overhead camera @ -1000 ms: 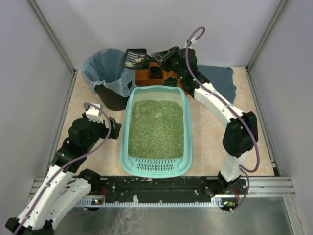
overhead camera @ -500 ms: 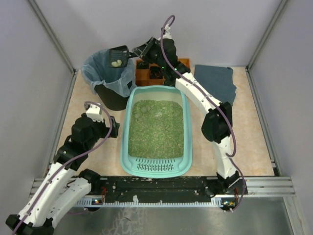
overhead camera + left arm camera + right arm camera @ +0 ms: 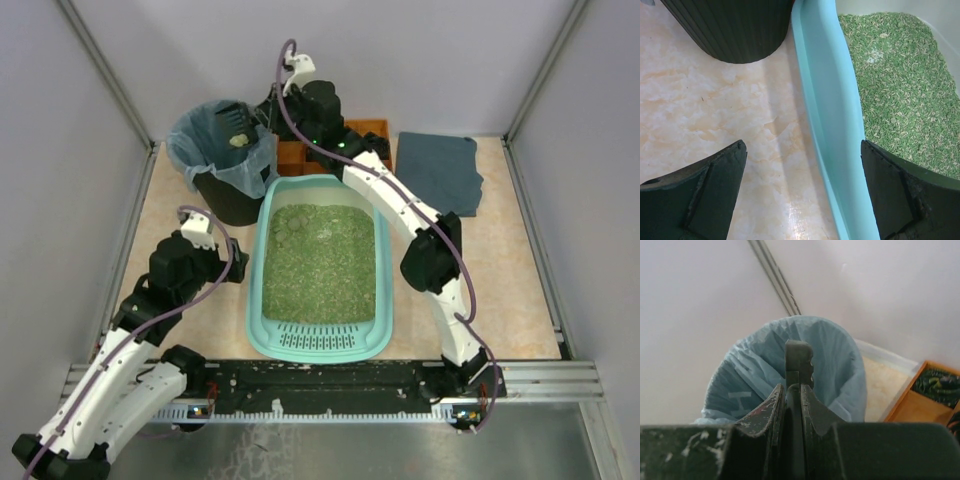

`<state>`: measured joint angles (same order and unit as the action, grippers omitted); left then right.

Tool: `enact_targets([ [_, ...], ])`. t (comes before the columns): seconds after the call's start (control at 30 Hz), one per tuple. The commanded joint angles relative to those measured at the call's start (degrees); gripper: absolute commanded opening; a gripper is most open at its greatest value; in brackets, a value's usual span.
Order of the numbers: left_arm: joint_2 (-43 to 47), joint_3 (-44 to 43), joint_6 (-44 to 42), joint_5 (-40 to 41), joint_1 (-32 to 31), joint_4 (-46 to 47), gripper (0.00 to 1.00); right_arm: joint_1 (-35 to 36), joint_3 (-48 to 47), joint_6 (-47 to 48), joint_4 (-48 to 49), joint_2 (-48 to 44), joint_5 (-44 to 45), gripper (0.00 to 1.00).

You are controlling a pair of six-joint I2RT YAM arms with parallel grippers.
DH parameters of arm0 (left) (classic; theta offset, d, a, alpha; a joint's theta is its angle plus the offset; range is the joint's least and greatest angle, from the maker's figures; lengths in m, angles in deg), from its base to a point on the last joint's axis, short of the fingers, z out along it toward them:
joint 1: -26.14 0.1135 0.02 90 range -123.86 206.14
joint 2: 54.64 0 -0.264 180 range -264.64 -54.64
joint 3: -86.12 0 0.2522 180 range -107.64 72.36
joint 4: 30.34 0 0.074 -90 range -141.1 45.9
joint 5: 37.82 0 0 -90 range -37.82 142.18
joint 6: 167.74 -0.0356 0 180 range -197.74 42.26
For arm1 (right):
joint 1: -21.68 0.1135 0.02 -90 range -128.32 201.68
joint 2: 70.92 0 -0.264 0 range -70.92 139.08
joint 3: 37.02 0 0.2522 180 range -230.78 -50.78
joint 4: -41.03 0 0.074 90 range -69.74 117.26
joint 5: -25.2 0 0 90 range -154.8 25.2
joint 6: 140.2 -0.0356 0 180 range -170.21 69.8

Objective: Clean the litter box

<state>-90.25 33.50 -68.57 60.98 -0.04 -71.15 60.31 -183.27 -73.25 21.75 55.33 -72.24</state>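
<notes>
The light-teal litter box (image 3: 385,300) lies mid-table, full of green litter (image 3: 320,265), with its slotted lip (image 3: 318,342) at the near end. My right gripper (image 3: 270,113) is shut on the handle of a black scoop (image 3: 248,125) held over the black bin (image 3: 225,195). In the right wrist view the scoop (image 3: 799,357) stands edge-on between the shut gripper (image 3: 792,388) fingers, above the blue bag (image 3: 832,352). Pale clumps (image 3: 238,140) show at the bin's mouth. My left gripper (image 3: 236,262) is open and empty, its jaws in the air just left of the box.
An orange compartmented tray (image 3: 355,132) stands behind the litter box, and also shows in the right wrist view (image 3: 920,405). A dark blue-grey cloth (image 3: 440,170) lies at the back right. The bin's ribbed wall (image 3: 730,25) stands just left of the box. Grey walls enclose the table.
My right arm swung the scoop left, from above the orange tray to over the bin, and turned it on edge. The left arm has barely moved.
</notes>
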Motion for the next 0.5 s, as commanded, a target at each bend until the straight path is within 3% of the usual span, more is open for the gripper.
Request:
enact_targets([
  [0.0,-0.3,-0.4,-0.4,-1.0,-0.3,0.3,1.00,3.7,-3.0,17.4,4.3,-1.4,-0.8,0.00],
  [0.27,-0.8,-0.5,-0.6,-1.3,-0.2,0.4,1.00,5.8,1.4,25.7,7.6,-3.6,2.9,0.00],
  [0.47,-1.1,-0.6,-0.6,-1.5,-0.2,0.4,1.00,6.2,2.6,26.9,9.3,-4.6,3.6,0.00],
])
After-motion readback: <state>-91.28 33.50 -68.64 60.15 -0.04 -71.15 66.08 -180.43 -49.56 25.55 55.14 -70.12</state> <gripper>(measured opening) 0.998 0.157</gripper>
